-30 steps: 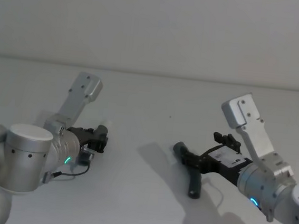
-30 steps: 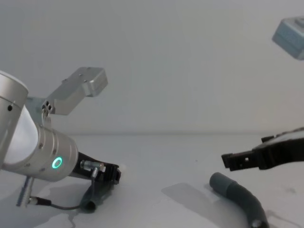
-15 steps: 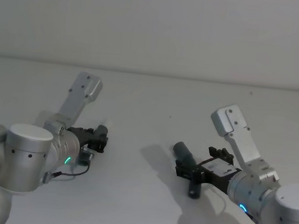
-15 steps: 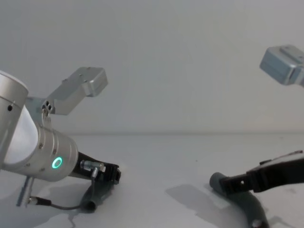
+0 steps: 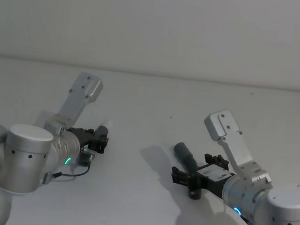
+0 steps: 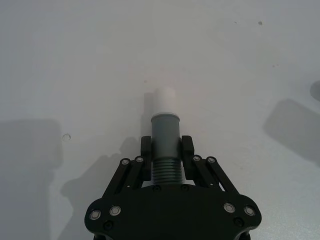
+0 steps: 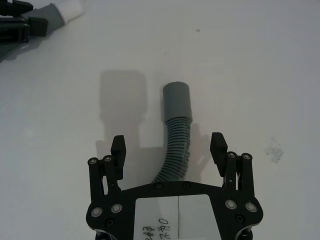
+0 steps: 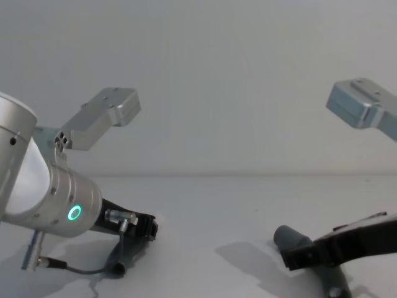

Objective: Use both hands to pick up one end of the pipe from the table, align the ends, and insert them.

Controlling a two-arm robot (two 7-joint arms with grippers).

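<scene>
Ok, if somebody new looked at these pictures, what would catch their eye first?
The left gripper, on the left of the table, has its jaws shut on the short pipe piece, whose white tip pokes out ahead. On the right, the right gripper hangs low with jaws wide open either side of the long ribbed piece, which lies on the table with its grey collar pointing away.

The short pipe piece [image 6: 165, 127] is dark grey, ribbed beside the black left end effector [image 6: 166, 146], with a white tip [image 6: 164, 101]. The long pipe piece [image 7: 176, 135] is the same grey, ribbed, with a smooth collar [image 7: 177, 101]. The black right end effector [image 7: 168, 145] bears a white label [image 7: 177, 210], a green ring [image 8: 74, 213] glows on the silver left arm [image 8: 25, 180], and the table [image 6: 75, 60] is white-grey.
</scene>
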